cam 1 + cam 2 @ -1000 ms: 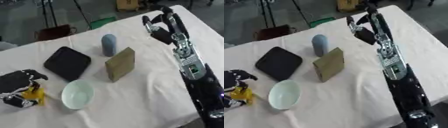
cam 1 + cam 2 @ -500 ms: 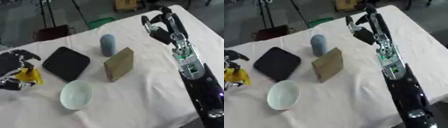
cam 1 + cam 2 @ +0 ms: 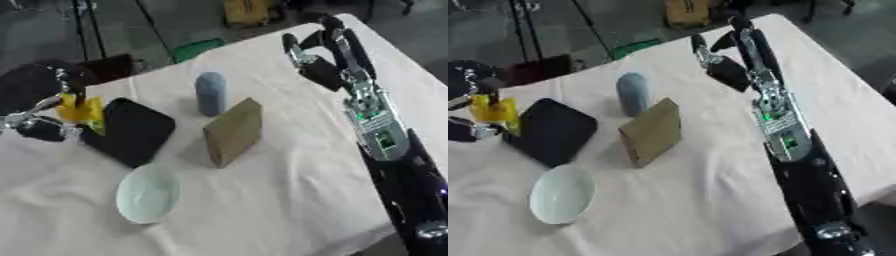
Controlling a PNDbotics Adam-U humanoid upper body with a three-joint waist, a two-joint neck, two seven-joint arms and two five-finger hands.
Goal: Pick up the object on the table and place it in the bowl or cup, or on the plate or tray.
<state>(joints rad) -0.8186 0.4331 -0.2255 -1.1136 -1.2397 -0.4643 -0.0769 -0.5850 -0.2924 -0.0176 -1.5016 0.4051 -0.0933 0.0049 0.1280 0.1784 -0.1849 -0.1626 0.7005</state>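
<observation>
My left hand (image 3: 39,87) is at the far left, fingers curled round a small yellow object (image 3: 81,111). It holds the object up beside the left edge of a black square tray (image 3: 131,131), just above it. A pale green bowl (image 3: 149,194) lies in front of the tray. A blue-grey cup (image 3: 210,93) stands behind a tan box (image 3: 234,132) at mid-table. My right hand (image 3: 319,55) hovers over the far right of the table with relaxed fingers and nothing in it.
A white cloth covers the table (image 3: 289,190). My right forearm (image 3: 785,130) stretches along its right side. Dark floor, stands and a green thing (image 3: 197,49) lie beyond the far edge.
My left hand has carried the yellow object up from the near left corner to the tray's left edge. The right arm has stayed where it was.
</observation>
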